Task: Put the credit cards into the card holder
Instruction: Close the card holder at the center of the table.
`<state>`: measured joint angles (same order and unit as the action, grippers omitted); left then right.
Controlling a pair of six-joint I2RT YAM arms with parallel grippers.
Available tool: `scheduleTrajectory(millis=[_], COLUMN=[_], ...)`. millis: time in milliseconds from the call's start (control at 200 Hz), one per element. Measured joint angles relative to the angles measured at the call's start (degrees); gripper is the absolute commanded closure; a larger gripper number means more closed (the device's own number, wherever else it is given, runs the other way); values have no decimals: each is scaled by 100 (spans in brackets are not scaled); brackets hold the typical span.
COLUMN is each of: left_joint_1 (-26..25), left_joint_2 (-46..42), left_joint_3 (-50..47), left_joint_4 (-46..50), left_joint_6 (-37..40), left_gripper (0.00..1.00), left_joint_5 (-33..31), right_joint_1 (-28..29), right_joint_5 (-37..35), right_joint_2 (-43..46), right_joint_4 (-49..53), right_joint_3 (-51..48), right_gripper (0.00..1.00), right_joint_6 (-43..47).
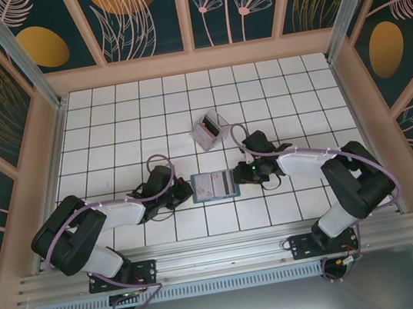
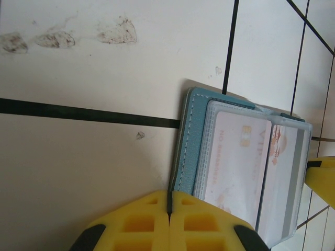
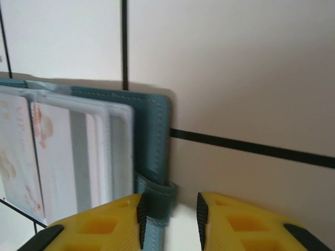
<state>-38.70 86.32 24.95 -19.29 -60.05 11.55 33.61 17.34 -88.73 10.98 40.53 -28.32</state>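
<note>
The teal card holder (image 1: 213,186) lies open on the tiles between both arms, its pale inner sleeves facing up. Pinkish credit cards (image 2: 238,157) sit in those clear sleeves (image 3: 42,157). My left gripper (image 2: 169,201) is shut on the card holder's left cover edge (image 2: 193,141). My right gripper (image 3: 171,217) stands open at the right edge (image 3: 152,130). The teal closure strap (image 3: 157,198) lies between its jaws, against the left finger and apart from the right one. In the top view the left gripper (image 1: 187,192) and right gripper (image 1: 237,175) flank the holder.
A small clear plastic box (image 1: 207,129) with more striped cards lies tilted about one tile behind the holder. Wooden walls (image 1: 49,139) bound the white tiled table. Brown smudges (image 2: 118,30) mark the tile left of the holder.
</note>
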Motion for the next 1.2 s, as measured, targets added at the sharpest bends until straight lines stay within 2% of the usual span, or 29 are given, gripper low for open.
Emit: scheduleTrajectory(millis=[220,420,651,946,1201], left_joint_1=[0,0,0,0,-2], left_joint_2=[0,4,9,44,181], left_joint_3=[-2,-2,-2,26,168], left_joint_4=[0,-4,-7,2,31], left_joint_6=[0,-2,-2,28,131], left_gripper=[100,100,100,100,100], left_joint_5=[0,2,0,0,26], right_joint_1=[149,164,111,-431,-907], right_joint_5=[-173,-251,-208,988,2321], right_joint_2=[-199,-219,-216,243,544], right_joint_4=[68,101,76,-713,-1915], right_joint_3=[210,232,254,-254,-739], right_gripper=[67,80,87,90,94], right_joint_6=[15,96,105,98,-184])
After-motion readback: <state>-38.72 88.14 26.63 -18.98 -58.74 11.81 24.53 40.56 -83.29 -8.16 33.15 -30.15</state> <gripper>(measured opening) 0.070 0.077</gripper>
